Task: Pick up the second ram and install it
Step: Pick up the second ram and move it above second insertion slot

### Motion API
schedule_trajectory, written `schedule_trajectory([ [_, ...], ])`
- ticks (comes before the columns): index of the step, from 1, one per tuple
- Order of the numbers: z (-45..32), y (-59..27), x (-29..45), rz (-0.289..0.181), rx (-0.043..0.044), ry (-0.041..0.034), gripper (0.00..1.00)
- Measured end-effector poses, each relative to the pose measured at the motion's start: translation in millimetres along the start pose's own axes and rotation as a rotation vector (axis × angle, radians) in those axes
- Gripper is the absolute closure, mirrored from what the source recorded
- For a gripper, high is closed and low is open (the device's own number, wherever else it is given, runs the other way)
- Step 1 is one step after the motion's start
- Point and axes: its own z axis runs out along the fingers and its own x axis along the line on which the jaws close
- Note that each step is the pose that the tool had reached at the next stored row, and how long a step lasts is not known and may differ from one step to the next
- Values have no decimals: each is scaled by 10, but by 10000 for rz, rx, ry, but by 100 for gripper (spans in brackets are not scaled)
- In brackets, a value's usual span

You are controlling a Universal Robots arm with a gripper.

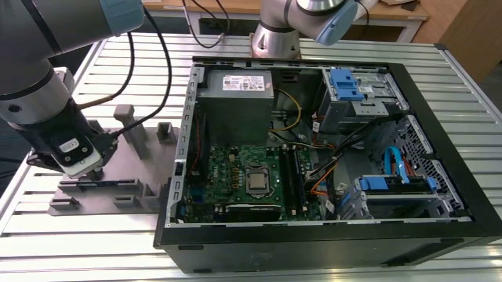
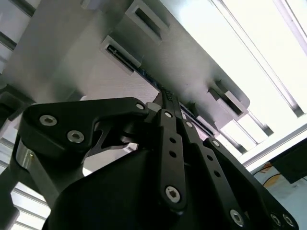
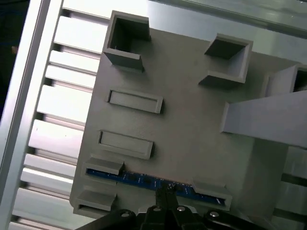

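The second ram (image 3: 128,177) is seen standing on its long edge in a slot of the grey holder block (image 3: 184,124), still seated between the block's end tabs. In the first wrist view, the gripper (image 3: 166,190) is brought down over the stick's middle, and the fingers (image 2: 169,103) are clenched on its upper edge. In the exterior view, the gripper (image 1: 96,171) is placed over the holder block (image 1: 131,171), beside the open computer case (image 1: 314,238) on the slatted aluminium table (image 1: 79,238).

Slatted aluminium desk (image 1: 471,76). Resting directly on it: grey slotted holder plate (image 1: 129,170) toward the exterior view's left, open black computer case (image 1: 314,244) just beside, silver robot arm base (image 1: 274,44) at the far edge.
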Motion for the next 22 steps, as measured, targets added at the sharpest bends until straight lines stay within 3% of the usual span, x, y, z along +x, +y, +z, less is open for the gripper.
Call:
schedule_trajectory([
  [22,3,0,0,-3402,24,-28,93],
])
